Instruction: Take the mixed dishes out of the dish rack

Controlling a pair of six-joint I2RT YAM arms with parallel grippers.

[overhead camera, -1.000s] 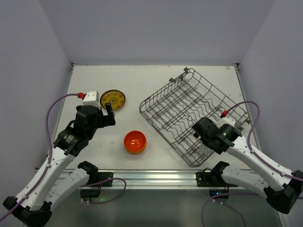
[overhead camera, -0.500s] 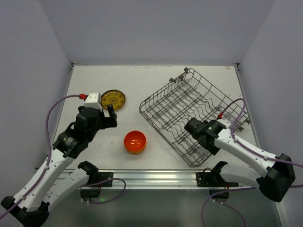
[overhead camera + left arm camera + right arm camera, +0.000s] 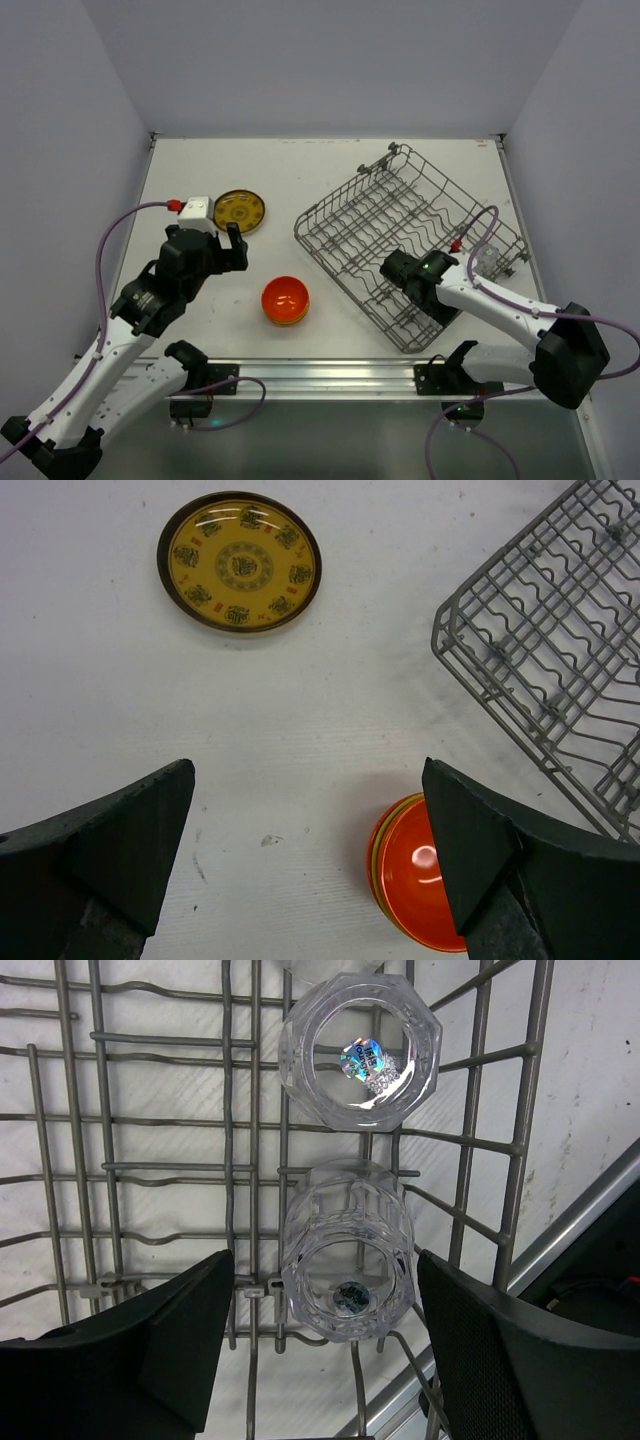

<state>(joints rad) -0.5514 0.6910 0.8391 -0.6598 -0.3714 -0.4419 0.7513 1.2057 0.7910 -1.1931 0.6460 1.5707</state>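
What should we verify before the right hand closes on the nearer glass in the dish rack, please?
1. The right hand is open: ok.
2. The nearer glass sits between its fingers in the wrist view: ok.
3. The second glass lies beyond the fingertips, out of the grip: ok.
4. The hand is low enough around the glass: cannot tell.
5. The left hand is open and away from the dish rack: ok.

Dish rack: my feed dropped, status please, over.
Left gripper open, empty, over table. Right gripper open above a glass in dish rack; second glass beside it. Plate and stacked bowls already out. No obstruction seen.
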